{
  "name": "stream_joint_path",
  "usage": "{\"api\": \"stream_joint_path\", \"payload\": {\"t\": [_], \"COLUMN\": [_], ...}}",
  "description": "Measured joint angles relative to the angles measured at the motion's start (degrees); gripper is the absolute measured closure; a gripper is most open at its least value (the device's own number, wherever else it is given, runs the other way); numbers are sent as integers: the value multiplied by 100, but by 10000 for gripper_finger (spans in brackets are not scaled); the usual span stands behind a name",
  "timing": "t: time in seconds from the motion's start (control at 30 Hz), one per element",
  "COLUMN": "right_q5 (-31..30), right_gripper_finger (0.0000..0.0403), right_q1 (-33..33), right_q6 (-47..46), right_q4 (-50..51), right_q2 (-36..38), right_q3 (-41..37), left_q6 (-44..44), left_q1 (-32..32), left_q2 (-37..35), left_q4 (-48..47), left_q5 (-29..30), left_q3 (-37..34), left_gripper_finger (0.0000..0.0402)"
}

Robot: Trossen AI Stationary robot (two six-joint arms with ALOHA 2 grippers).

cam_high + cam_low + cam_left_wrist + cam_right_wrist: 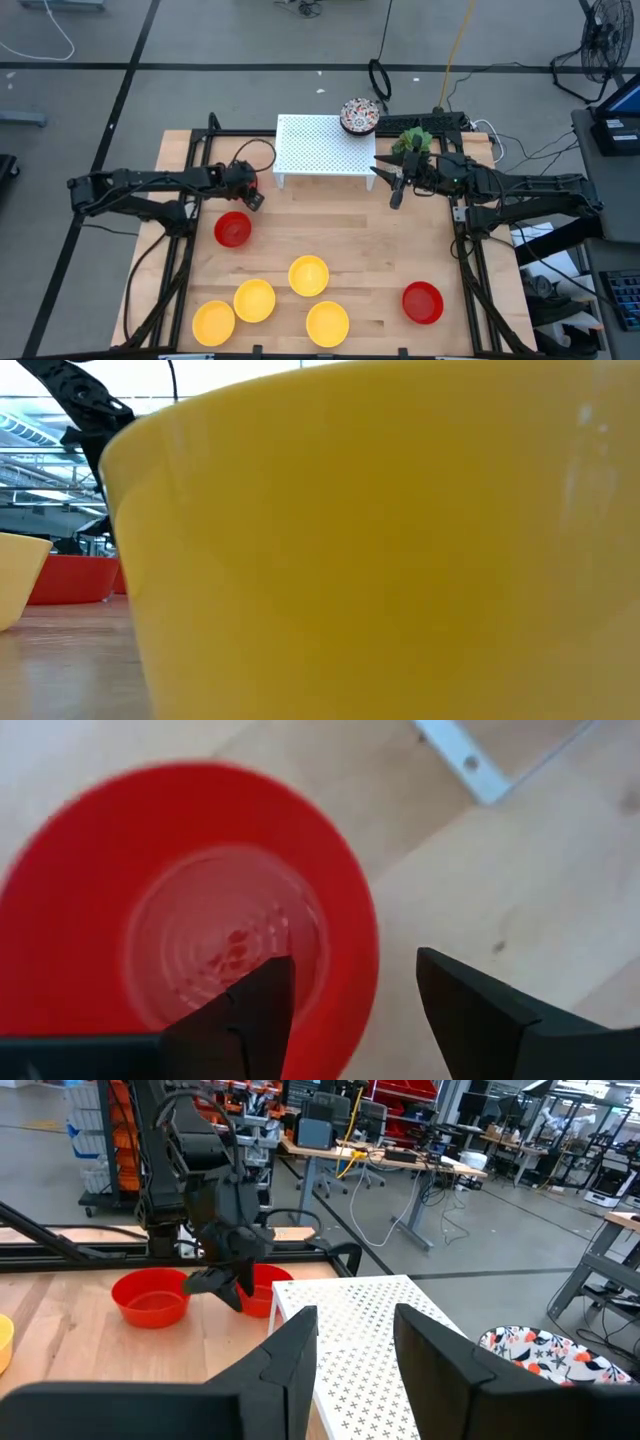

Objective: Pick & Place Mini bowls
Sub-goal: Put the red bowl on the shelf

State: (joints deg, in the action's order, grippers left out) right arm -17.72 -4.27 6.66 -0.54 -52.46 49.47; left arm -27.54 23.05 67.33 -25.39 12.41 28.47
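No text, label, brand, number or sign can be read anywhere.

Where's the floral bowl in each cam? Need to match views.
High: floral bowl at top centre, at the far right corner of the white perforated rack.
Low: not in view.
Left wrist: not in view.
Right wrist: floral bowl at the lower right edge, beside the white perforated rack.
Shared landmark: the white perforated rack.

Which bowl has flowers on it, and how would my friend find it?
Find the white perforated metal shelf at the wooden table's far edge. On its right back corner sits one small round bowl with a red-and-dark floral pattern. The other bowls lie on the wood, plain red or yellow.
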Motion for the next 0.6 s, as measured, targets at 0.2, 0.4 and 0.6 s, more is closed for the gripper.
{"api": "stream_joint_path", "payload": {"t": [0.2,0.4,0.6], "right_q5": [0,2,2], "right_gripper_finger": [281,281,281], "right_q1": [0,-1,-2], "right_q6": [-2,-2,-4], "right_q4": [6,46,166], "right_q2": [0,-1,1], "right_q3": [0,0,0], "left_q6": [58,255,692], "left_q1": [2,2,-24], "left_q2": [457,575,411], "left_q4": [17,92,189], "left_q5": [297,312,273], "left_q3": [0,0,18], "left_gripper_finger": [209,330,386]}}
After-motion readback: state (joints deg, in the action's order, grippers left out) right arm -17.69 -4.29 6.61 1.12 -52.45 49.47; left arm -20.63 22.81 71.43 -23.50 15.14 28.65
